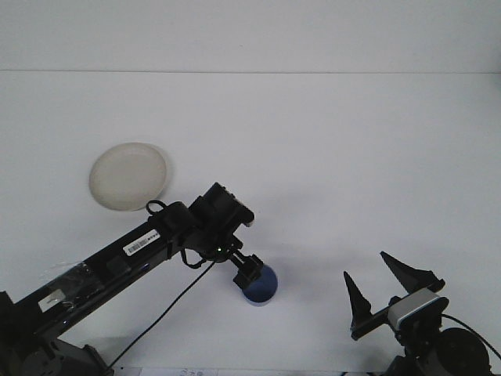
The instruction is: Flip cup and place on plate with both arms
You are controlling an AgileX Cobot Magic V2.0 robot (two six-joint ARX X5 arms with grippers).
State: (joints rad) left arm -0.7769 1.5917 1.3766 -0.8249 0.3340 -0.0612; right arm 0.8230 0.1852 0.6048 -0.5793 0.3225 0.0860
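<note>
A lab: bare white table (329, 141), blank white wall (250, 31)

So the left arm is stretched out diagonally across the white bench (329, 141), and its left gripper (249, 272) sits right on top of the blue cup (262, 287), covering the cup's left side. Can't really make out how its fingers stand from this angle. The cream plate (127, 175) lies well apart, up and to the left. The right gripper (387, 286) is parked at the bottom right corner, fingers spread wide, holding nothing.
</note>
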